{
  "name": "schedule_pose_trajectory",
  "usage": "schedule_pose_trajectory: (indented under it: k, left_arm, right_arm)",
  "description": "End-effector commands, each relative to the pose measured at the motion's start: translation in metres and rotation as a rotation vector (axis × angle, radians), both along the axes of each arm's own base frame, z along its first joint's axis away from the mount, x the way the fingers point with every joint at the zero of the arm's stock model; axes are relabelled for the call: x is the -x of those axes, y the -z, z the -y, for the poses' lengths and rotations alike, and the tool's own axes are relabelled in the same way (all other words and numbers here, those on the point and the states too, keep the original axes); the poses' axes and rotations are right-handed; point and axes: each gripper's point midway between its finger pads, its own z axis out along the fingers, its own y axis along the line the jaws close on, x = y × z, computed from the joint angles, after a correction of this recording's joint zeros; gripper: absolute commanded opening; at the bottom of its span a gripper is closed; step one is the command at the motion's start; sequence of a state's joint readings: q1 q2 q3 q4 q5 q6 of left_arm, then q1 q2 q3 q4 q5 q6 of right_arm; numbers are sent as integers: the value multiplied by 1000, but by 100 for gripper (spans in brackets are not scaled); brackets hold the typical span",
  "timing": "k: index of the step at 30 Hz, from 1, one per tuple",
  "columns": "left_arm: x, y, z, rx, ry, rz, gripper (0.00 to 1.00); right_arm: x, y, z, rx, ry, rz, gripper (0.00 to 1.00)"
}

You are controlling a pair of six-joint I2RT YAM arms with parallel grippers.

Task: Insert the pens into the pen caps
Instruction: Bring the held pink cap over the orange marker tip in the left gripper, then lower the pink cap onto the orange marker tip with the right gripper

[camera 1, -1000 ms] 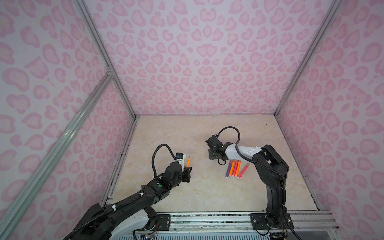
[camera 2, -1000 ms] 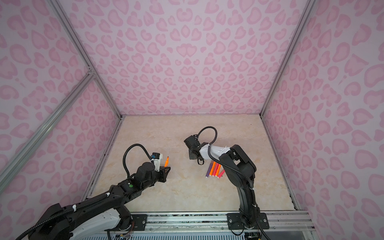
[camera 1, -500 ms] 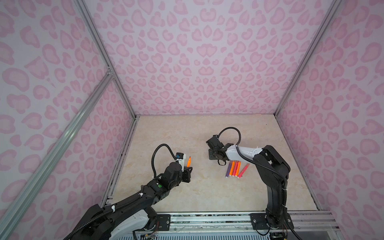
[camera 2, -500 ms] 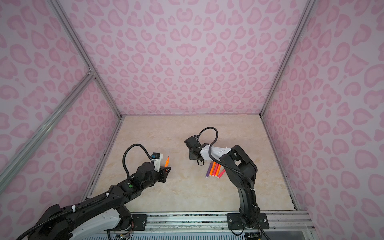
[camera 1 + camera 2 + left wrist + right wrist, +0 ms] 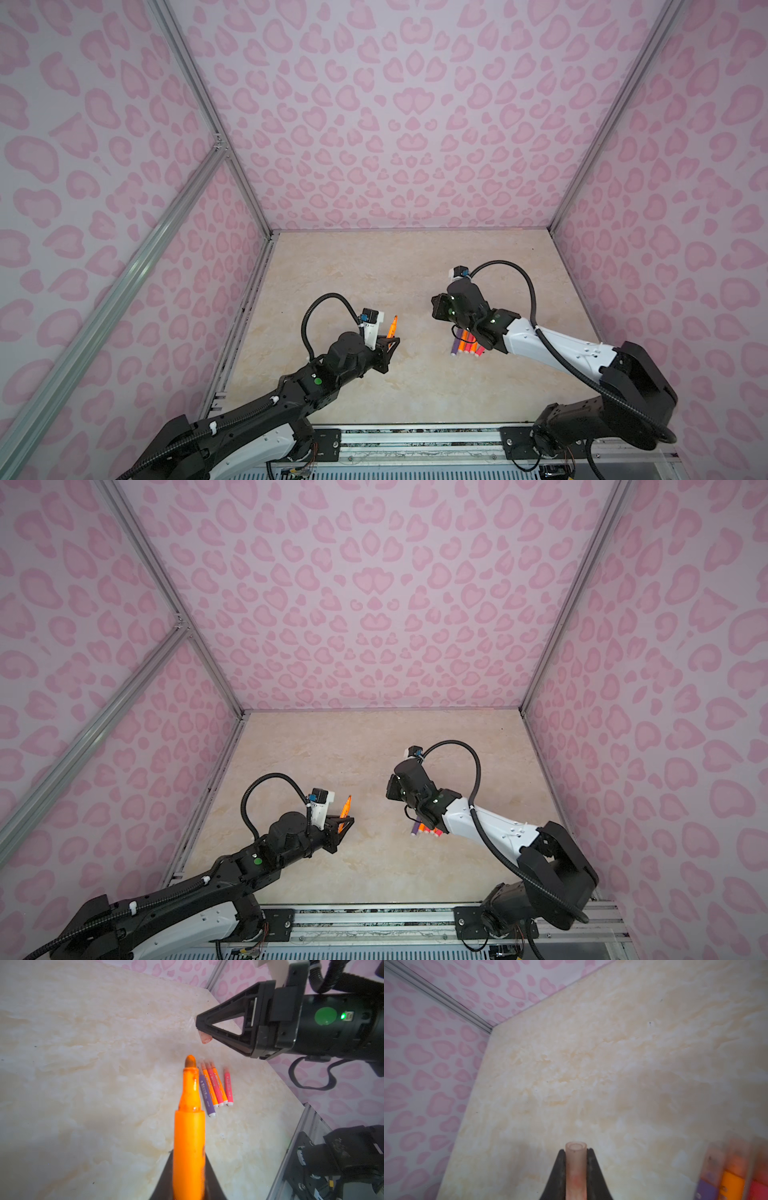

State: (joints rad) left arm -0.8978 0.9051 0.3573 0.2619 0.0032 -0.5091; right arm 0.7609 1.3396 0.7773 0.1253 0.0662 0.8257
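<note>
My left gripper point(image 5: 390, 341) point(image 5: 347, 823) point(image 5: 189, 1155) is shut on an orange pen point(image 5: 189, 1136) point(image 5: 392, 326), held above the floor with its dark tip pointing away. My right gripper point(image 5: 575, 1155) point(image 5: 434, 309) point(image 5: 199, 1026) is shut on a translucent pale pink pen cap point(image 5: 575, 1167) point(image 5: 205, 1038), whose open end sticks out past the fingertips. It hangs above and beyond the pen's tip, apart from it. Several more pens point(image 5: 216, 1088) point(image 5: 465, 347) point(image 5: 424, 830), purple, orange and pink-red, lie side by side on the floor under the right arm.
The marble-look floor point(image 5: 374, 270) is boxed in by pink patterned walls point(image 5: 395, 124) on three sides. A metal rail point(image 5: 415, 436) with both arm bases runs along the near edge.
The right gripper has finished shutting on the pen cap. Its arm has swung its elbow lower and out to the right, with the gripper rising well above the floor. The left arm has moved a little.
</note>
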Motion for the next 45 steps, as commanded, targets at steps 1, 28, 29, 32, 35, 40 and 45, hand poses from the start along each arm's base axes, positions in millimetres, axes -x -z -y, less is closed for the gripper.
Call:
schedule_pose_trajectory:
  k: [1, 28, 29, 32, 35, 40, 45]
  left_arm:
    - [5, -28, 14, 68, 42, 84, 3]
    - [13, -55, 22, 141, 45, 147, 3]
    - [13, -55, 22, 141, 46, 146, 3]
    - [13, -56, 22, 142, 44, 147, 3]
    - [12, -56, 21, 141, 40, 150, 3]
    - [11, -58, 21, 141, 36, 155, 3]
    - [6, -58, 20, 133, 7, 152, 3]
  right_arm:
    - [11, -62, -23, -278, -34, 150, 3]
    - [69, -102, -59, -444, -94, 261, 0]
    - [69, -99, -59, -441, -92, 260, 0]
    - [70, -97, -61, -437, -96, 256, 0]
    - [71, -97, -63, -439, -102, 253, 0]
    - [74, -94, -65, -441, -107, 251, 0]
    - [81, -90, -68, -449, -126, 250, 0]
